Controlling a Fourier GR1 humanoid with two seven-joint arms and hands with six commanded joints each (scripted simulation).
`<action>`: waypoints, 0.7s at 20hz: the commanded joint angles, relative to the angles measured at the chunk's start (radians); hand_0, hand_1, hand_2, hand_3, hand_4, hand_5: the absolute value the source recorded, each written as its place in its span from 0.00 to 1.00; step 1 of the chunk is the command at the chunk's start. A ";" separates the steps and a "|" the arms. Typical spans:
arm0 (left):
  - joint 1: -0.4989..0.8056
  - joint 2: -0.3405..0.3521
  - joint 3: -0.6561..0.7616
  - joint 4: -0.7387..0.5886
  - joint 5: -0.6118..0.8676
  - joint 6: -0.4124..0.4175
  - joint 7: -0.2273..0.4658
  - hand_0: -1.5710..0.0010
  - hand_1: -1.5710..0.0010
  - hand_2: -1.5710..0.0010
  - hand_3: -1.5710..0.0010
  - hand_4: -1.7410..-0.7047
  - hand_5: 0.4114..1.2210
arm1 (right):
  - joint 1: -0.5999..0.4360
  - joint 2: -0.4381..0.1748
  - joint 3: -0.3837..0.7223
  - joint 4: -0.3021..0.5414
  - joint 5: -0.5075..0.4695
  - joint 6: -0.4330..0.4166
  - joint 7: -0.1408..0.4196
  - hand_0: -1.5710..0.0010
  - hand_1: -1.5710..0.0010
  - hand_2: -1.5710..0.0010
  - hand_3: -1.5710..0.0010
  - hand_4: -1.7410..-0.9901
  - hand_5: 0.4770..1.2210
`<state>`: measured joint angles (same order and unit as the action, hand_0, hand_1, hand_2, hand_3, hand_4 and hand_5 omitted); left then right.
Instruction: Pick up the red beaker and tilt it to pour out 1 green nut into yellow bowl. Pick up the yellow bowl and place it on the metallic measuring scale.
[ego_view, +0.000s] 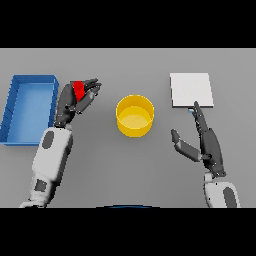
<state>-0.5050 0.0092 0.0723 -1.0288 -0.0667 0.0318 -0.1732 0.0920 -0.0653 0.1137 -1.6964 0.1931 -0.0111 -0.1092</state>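
The blue tray (30, 107) lies at far left; just beside it the left hand (75, 100) is clamped on the red beaker (79, 89), so pouring seems in hand; next, carry it over the yellow bowl (135, 116) across open table; the right hand (205, 142), fingers apart, waits below the metallic measuring scale (191, 89).

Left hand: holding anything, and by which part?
Yes. The left hand has its fingers curled round the red beaker, gripping its side; most of the beaker is hidden. The right hand holds nothing.
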 joint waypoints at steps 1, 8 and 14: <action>0.000 0.002 -0.016 -0.018 -0.012 -0.006 0.001 0.01 0.01 0.01 0.02 0.03 0.89 | -0.001 0.003 0.003 -0.005 0.002 -0.002 0.004 1.00 1.00 1.00 1.00 0.68 0.23; -0.079 0.071 -0.045 0.007 -0.094 -0.022 0.060 0.01 0.01 0.01 0.01 0.02 0.90 | -0.027 0.000 0.003 0.015 0.035 -0.026 -0.018 1.00 1.00 1.00 1.00 0.69 0.25; -0.138 0.155 -0.197 -0.009 -0.291 -0.068 0.130 0.00 0.00 0.00 0.00 0.00 0.88 | -0.026 -0.007 0.007 0.004 0.049 -0.028 0.005 1.00 1.00 1.00 1.00 0.73 0.24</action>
<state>-0.6431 0.1637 -0.1243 -1.0376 -0.3580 -0.0362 -0.0428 0.0665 -0.0728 0.1206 -1.6928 0.2424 -0.0393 -0.1061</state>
